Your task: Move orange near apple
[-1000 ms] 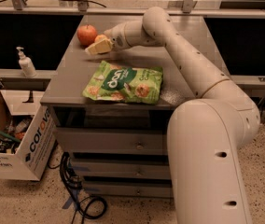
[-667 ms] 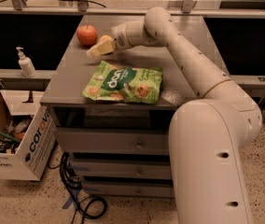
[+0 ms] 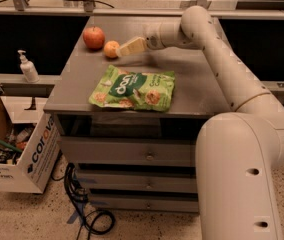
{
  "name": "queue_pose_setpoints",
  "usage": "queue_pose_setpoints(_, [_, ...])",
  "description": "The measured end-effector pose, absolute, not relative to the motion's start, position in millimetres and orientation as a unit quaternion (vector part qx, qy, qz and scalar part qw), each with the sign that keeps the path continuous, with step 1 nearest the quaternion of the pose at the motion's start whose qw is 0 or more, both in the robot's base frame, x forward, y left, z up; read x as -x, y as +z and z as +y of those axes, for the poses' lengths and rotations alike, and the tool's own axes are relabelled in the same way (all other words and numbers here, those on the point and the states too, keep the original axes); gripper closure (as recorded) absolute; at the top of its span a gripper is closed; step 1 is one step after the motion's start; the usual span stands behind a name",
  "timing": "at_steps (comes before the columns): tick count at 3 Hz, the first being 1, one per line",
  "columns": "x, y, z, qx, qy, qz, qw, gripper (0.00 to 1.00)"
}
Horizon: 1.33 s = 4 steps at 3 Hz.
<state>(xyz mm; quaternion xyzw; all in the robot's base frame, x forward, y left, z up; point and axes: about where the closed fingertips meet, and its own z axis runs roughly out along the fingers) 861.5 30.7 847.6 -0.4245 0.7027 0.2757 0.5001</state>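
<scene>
The orange (image 3: 111,49) sits at the back left of the table (image 3: 192,91), just right of the apple (image 3: 94,37) and close to it, perhaps touching. The gripper (image 3: 124,49) lies low over the table with its tip right against the orange's right side; it is open. In front lies a green snack bag (image 3: 133,88), its dark green label bearing pale letters I cannot make out. On the floor to the left stands an open cardboard box (image 3: 29,159) marked "corova", holding a jumble I cannot make out. A pump bottle (image 3: 28,68) stands on the ledge above it
</scene>
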Motion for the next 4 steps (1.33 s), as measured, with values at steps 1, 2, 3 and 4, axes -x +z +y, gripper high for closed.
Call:
queue_pose_setpoints(1, [-867,852,-22,0.408,0.255,0.713,0.511,0.00])
queue_pose_setpoints(2, [-867,858,-78,0.394,0.230,0.722,0.519,0.00])
queue_pose_setpoints(3, [-862,870,-128,0.380,0.209,0.733,0.524,0.00])
queue_pose_setpoints(4, [-861,871,-133,0.378,0.207,0.734,0.525,0.00])
